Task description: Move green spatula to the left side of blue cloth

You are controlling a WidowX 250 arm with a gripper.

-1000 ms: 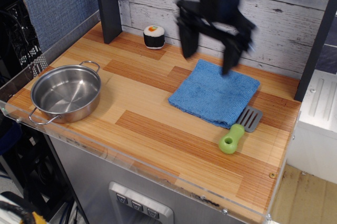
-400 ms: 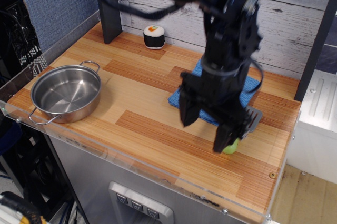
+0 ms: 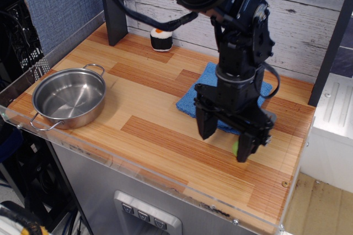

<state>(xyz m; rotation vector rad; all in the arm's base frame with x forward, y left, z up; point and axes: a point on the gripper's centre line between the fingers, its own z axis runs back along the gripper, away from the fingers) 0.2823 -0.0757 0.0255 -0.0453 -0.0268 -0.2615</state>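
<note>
Item: gripper (image 3: 225,142) — you're dropping it lower than 0.4 s back, fingers spread, nothing held, straddling the green spatula (image 3: 235,148) near counter's front-right corner. Spatula mostly hidden, lying beside blue cloth (image 3: 193,100), right side. Grab looks imminent; move leftwards pending.

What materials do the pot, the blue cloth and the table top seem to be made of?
The pot looks like polished steel: silvery, with bright reflections inside and thin wire handles. The blue cloth seems a soft terry fabric, with a matt, fuzzy surface and rounded edges. The table top appears to be wood or wood-look laminate: striped grain in light and reddish planks; which of the two cannot be told.
</note>
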